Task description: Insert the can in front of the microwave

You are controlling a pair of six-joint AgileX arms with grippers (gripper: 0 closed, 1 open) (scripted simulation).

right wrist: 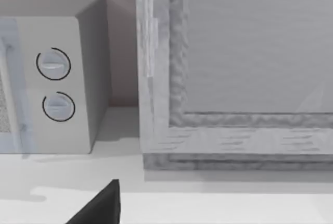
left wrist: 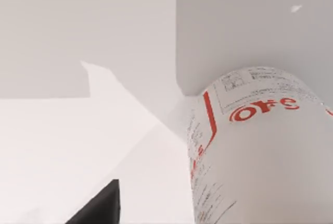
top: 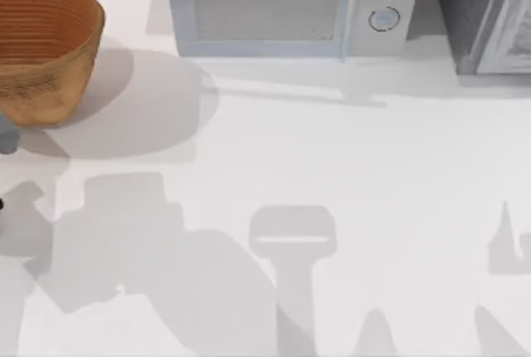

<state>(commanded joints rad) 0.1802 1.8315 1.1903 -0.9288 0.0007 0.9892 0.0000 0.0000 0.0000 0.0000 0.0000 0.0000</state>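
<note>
The can [left wrist: 260, 151], a white cylinder with red lettering and fine print, looms very close in the left wrist view over a white surface. A dark part of my left gripper [left wrist: 99, 208] shows at the frame's edge beside it; whether it touches the can I cannot tell. The microwave [top: 282, 8], pale grey-blue with a mesh door, a vertical handle and two round knobs, stands at the back centre of the table. Its knob side [right wrist: 52, 78] is in the right wrist view, with a dark part of my right gripper [right wrist: 99, 208] low in the frame.
A woven brown basket [top: 41, 66] stands at the back left. A darker grey appliance [top: 485, 12] stands at the back right, close in front of the right wrist camera [right wrist: 234, 67]. Arm shadows lie across the white table's front half.
</note>
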